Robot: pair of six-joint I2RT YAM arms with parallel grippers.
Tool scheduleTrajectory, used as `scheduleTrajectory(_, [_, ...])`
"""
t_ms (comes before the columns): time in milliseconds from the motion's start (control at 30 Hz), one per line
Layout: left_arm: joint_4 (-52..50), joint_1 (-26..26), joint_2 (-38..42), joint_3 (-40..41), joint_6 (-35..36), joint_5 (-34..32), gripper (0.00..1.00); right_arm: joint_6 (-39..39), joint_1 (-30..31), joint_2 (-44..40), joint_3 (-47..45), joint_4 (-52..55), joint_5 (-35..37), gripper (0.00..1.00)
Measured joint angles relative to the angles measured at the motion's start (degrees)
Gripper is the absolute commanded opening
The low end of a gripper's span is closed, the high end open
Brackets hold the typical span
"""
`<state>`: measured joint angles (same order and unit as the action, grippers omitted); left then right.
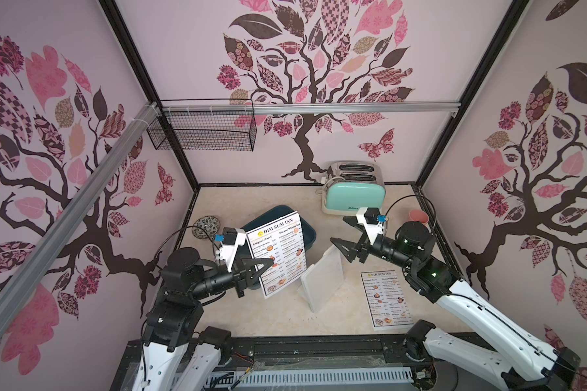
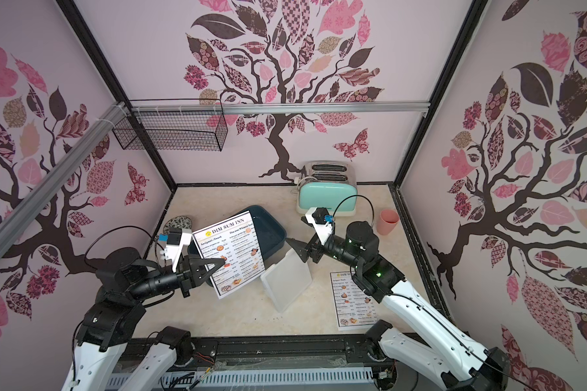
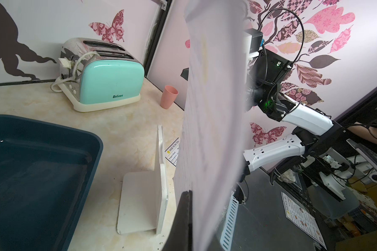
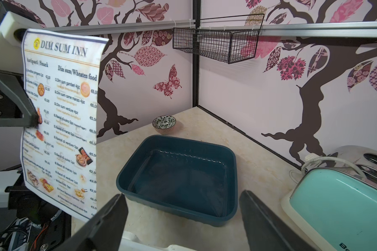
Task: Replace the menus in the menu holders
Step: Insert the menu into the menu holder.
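Note:
My left gripper (image 1: 268, 262) (image 2: 222, 261) is shut on the left edge of a white "DIM SUM INN" menu (image 1: 278, 252) (image 4: 61, 121). It holds the sheet upright above the table, in front of the tray. In the left wrist view the sheet (image 3: 213, 108) is a blurred strip rising from the closed jaws (image 3: 189, 192). The whitish menu holder (image 1: 322, 282) (image 2: 285, 279) (image 3: 144, 200) stands empty mid-table. A second menu (image 1: 387, 299) (image 2: 353, 299) lies flat at the right. My right gripper (image 1: 338, 229) (image 4: 182, 194) hovers open well above the holder's top edge.
A dark blue tray (image 1: 307, 230) (image 4: 176, 208) sits behind the held menu. A mint toaster (image 1: 353, 196) stands at the back, a pink cup (image 1: 419, 216) at the back right, and a patterned bowl (image 1: 205, 227) at the left. A wire basket (image 1: 204, 130) hangs on the wall.

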<state>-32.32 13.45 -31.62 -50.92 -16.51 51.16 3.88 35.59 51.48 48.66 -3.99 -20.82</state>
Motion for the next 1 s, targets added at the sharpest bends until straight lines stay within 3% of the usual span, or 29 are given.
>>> scheduleTrajectory(1000, [2.6, 0.0, -0.5, 4.2, -1.0, 0.8, 0.0, 0.0, 0.0, -1.0, -0.7, -0.1, 0.2, 0.86])
